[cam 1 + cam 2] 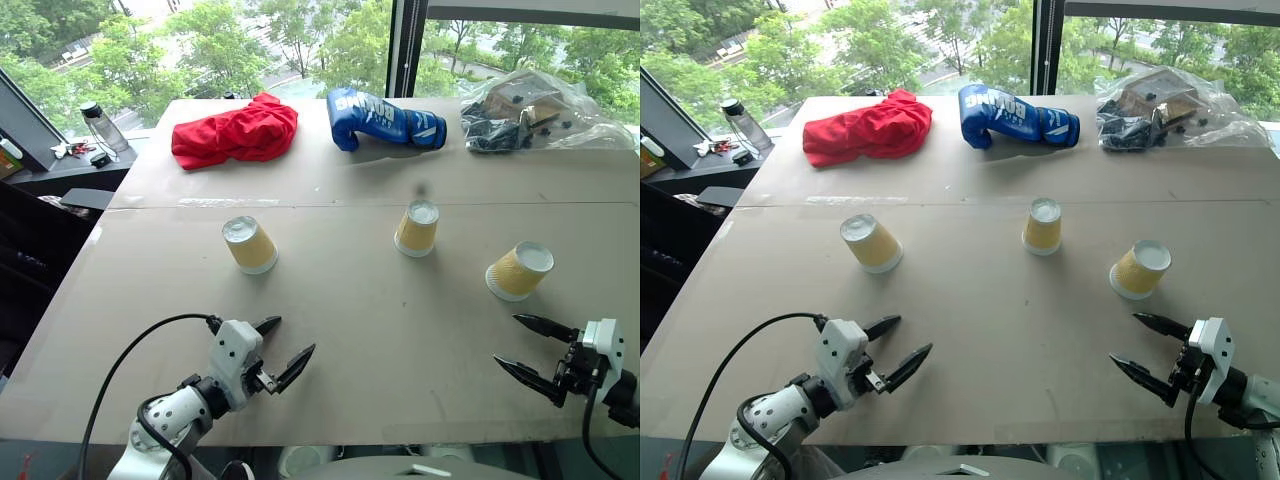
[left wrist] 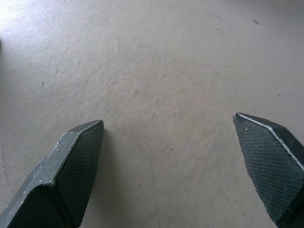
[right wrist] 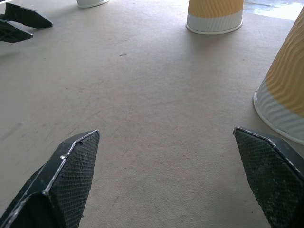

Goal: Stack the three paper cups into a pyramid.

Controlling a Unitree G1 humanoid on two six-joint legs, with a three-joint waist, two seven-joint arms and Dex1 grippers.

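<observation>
On the table [image 1: 330, 330], head view: three paper cups [image 1: 417, 228] stand upside down, well apart in a row; left gripper [image 1: 283, 347] and right gripper [image 1: 527, 349] hover empty, fingers spread. Left wrist: bare tabletop between spread fingers. Right wrist: nearest cup [image 3: 285, 95] just beside one finger.

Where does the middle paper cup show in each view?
Left eye view: middle paper cup right of centre, in front of the blue boxing glove.
Right eye view: middle paper cup, same spot.
Right wrist view: middle paper cup beyond the right cup.
Left wrist view: bare table.
Shared landmark: right cup.
</observation>
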